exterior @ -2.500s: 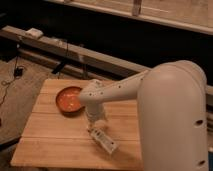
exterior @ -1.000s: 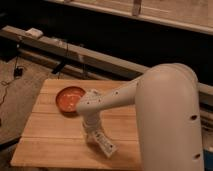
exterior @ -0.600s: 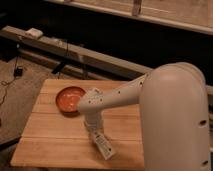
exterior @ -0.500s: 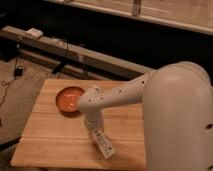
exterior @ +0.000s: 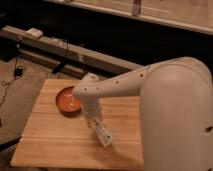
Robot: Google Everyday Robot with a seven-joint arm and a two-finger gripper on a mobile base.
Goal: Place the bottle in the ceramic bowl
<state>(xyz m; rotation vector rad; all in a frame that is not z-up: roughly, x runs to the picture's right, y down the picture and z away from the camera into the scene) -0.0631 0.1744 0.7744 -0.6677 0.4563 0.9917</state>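
Note:
The ceramic bowl (exterior: 68, 102) is orange-red, shallow and empty, and sits on the left part of the wooden table (exterior: 55, 142). The white (exterior: 102, 133), labelled body of my gripper points down and to the right, just right of the bowl and a short way in front of it. My gripper (exterior: 93, 118) is directly under the white wrist, which covers part of it. The gripper is outside the bowl, and I see no bottle. I cannot tell whether the bottle rests on the table or hangs just above it.
My bulky white arm (exterior: 170, 110) covers the table's right side. A pale ledge (exterior: 75, 50) with cables and a small white box (exterior: 34, 33) runs behind the table. Carpeted floor (exterior: 20, 85) lies to the left.
The arm's large body has swayed slightly. The gripper stays in almost the same place beside the bowl, perhaps a little higher.

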